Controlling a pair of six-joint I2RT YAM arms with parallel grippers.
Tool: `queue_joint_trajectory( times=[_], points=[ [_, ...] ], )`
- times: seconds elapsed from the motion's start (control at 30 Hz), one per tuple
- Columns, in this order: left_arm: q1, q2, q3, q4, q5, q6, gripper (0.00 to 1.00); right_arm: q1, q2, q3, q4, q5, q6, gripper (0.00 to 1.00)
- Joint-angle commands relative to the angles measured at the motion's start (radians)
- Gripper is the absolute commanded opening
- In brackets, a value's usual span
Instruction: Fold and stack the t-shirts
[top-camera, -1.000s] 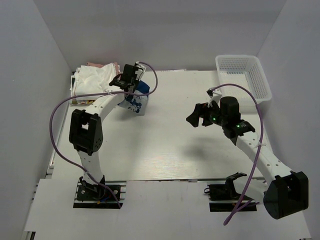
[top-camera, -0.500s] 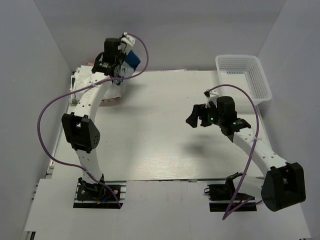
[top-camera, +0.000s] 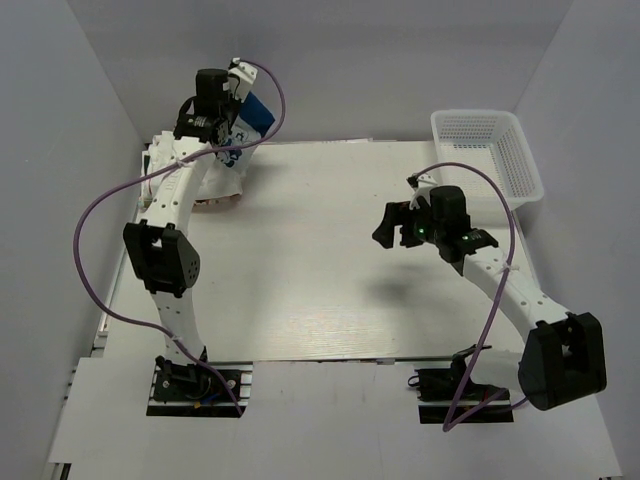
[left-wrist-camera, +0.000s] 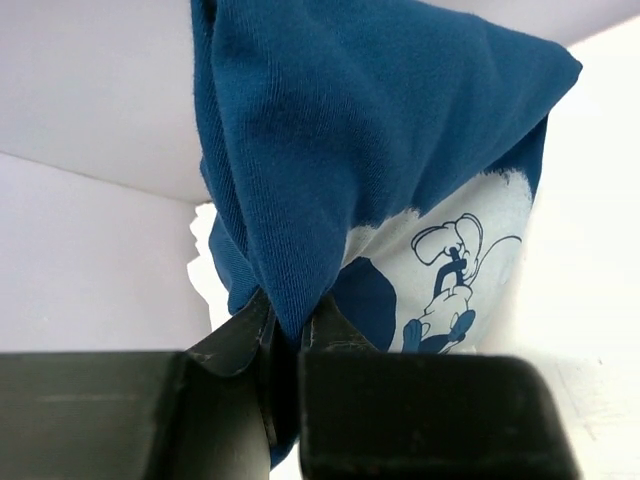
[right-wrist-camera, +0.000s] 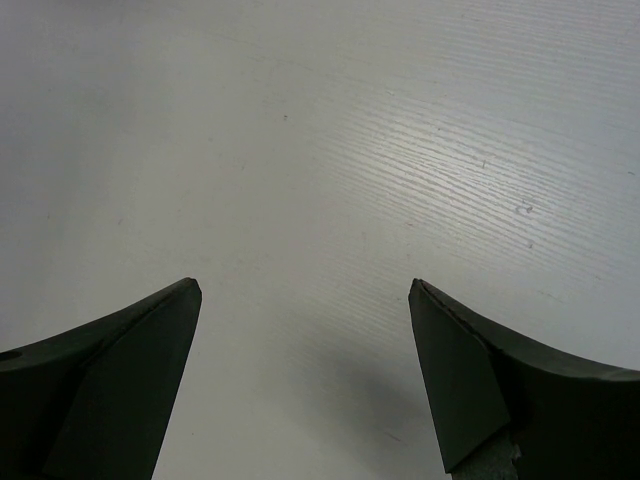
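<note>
The shirt pile (top-camera: 225, 182) lies far left, the basket (top-camera: 500, 150) far right.

Robotics lab test cell: a white table (top-camera: 330, 280) boxed in by bare pale walls (top-camera: 330, 60) along the top and sides of the frame. Two robot arms (top-camera: 160, 262) are bolted at its lower edge, purple cables (top-camera: 77, 245) loop loose, and a plastic basket (top-camera: 490, 150) sits at upper right.
</note>
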Motion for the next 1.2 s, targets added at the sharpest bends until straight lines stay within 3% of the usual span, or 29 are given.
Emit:
queue_joint_trajectory(
  times=[0.0, 0.37, 0.8, 1.1, 1.13, 1.17],
  points=[
    [0.024, -0.059, -0.031, 0.029, 0.023, -0.040, 0.00, -0.003, 0.030, 0.053, 0.008, -0.007, -0.003, 0.90],
    [0.153, -0.038, -0.160, 0.069, 0.034, -0.132, 0.00, -0.001, 0.103, 0.108, -0.010, -0.021, -0.001, 0.90],
    [0.306, 0.072, -0.102, 0.077, 0.195, -0.150, 0.00, 0.002, 0.218, 0.202, -0.021, -0.080, 0.020, 0.90],
    [0.358, 0.181, -0.033, 0.054, 0.152, -0.218, 0.00, 0.003, 0.244, 0.239, -0.035, -0.076, 0.024, 0.90],
    [0.358, 0.192, -0.022, 0.053, 0.152, -0.218, 0.02, 0.000, 0.246, 0.237, -0.035, -0.074, 0.025, 0.90],
    [0.371, 0.192, -0.010, 0.037, 0.163, -0.228, 0.15, 0.000, 0.249, 0.239, -0.035, -0.070, 0.027, 0.90]
  ],
)
